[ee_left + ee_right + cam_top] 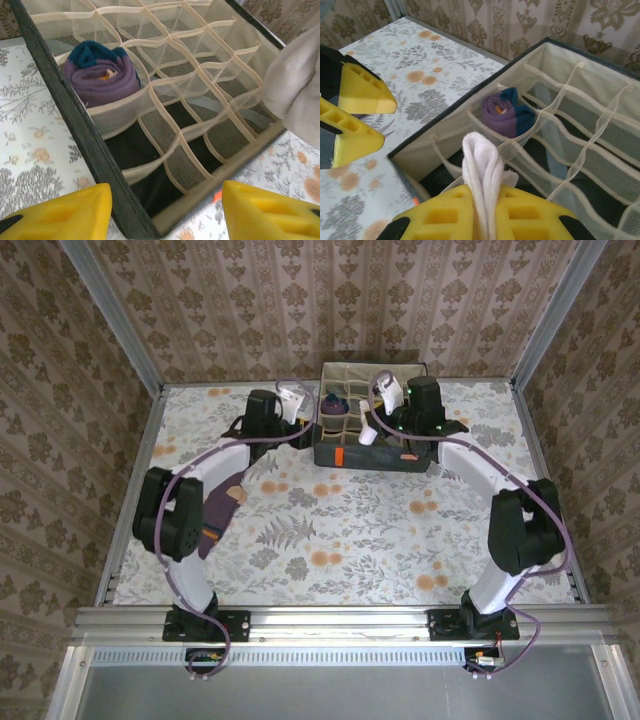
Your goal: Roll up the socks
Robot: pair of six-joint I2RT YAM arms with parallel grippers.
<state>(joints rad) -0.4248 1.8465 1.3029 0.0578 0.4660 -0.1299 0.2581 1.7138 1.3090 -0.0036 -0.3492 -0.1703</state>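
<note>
Top view: box is set at the far centre of the counter. White sock is pinched in the right pincer over the box's near cells. Left pincer is spread at the box's left wall, with nothing gripped. A rolled purple sock is seated in a cell. Another purple sock is left flat on the counter, partly covered by the left arm.

Step judged: the white sock is being stowed. Next move calls for lining up over a free cell, lowering between the mesh dividers, then releasing without snagging.

Left wrist view: the box wall is just beyond the yellow fingers. The white sock is cut off at the right edge.

Right wrist view: the sock's lower end is hidden between the pads, so roll tightness and target cell cannot be told.
</note>
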